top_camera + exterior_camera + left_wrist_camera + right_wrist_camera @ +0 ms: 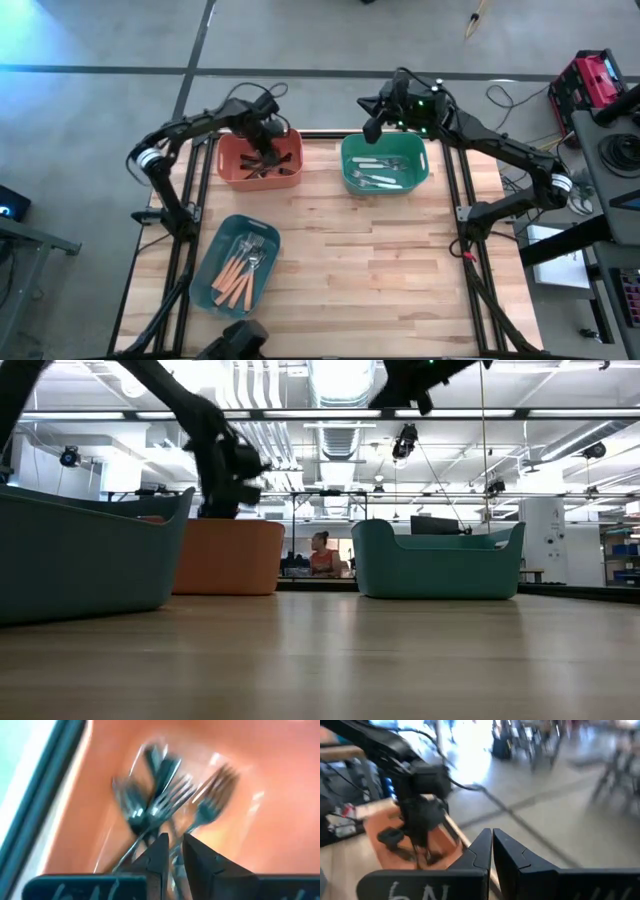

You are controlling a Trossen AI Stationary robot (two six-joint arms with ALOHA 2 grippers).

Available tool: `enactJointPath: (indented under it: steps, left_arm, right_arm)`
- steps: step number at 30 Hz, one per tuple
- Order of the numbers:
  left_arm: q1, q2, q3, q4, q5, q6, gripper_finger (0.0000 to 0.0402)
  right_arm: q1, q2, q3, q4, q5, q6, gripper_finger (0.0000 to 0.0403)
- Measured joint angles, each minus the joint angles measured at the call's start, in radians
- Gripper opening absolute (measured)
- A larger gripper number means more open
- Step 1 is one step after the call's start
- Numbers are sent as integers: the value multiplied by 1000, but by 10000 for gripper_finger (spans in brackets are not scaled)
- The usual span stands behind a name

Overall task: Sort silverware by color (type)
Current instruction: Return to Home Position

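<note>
Showing blurred black forks (pixel 165 802) under left gripper (pixel 175 838), jaws slightly parted; right gripper (pixel 492 834) jaws pressed together, white marking (pixel 415 892) illegible.

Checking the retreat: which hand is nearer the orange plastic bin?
Left. The left hand sits over the orange plastic bin; the right hand hovers beside the green plastic bin.
</note>
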Motion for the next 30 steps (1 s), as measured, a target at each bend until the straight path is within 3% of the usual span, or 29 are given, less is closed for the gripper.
enactJointPath:
  steps: [3,8,11,15,21,25,30]
  left_arm:
    - [0,-77,16,29,99,10,38]
    - [-2,-240,10,149,402,32,38]
    - [-9,-349,-24,252,472,-44,38]
    - [-27,-485,-76,340,474,-150,38]
    - [-89,-656,-208,533,460,-422,38]
    - [-156,-741,-323,781,307,-589,38]
    - [-214,-830,-416,935,166,-783,38]
  right_arm:
    - [31,-6,-6,102,-9,-53,9]
    - [67,-8,-34,135,-29,-41,9]
    - [109,-19,-62,136,-35,-48,9]
    - [143,-55,-117,157,-46,-67,9]
    - [146,-177,-244,286,-165,-71,9]
    - [146,-257,-339,324,-221,-60,9]
    - [146,-316,-436,337,-389,0,9]
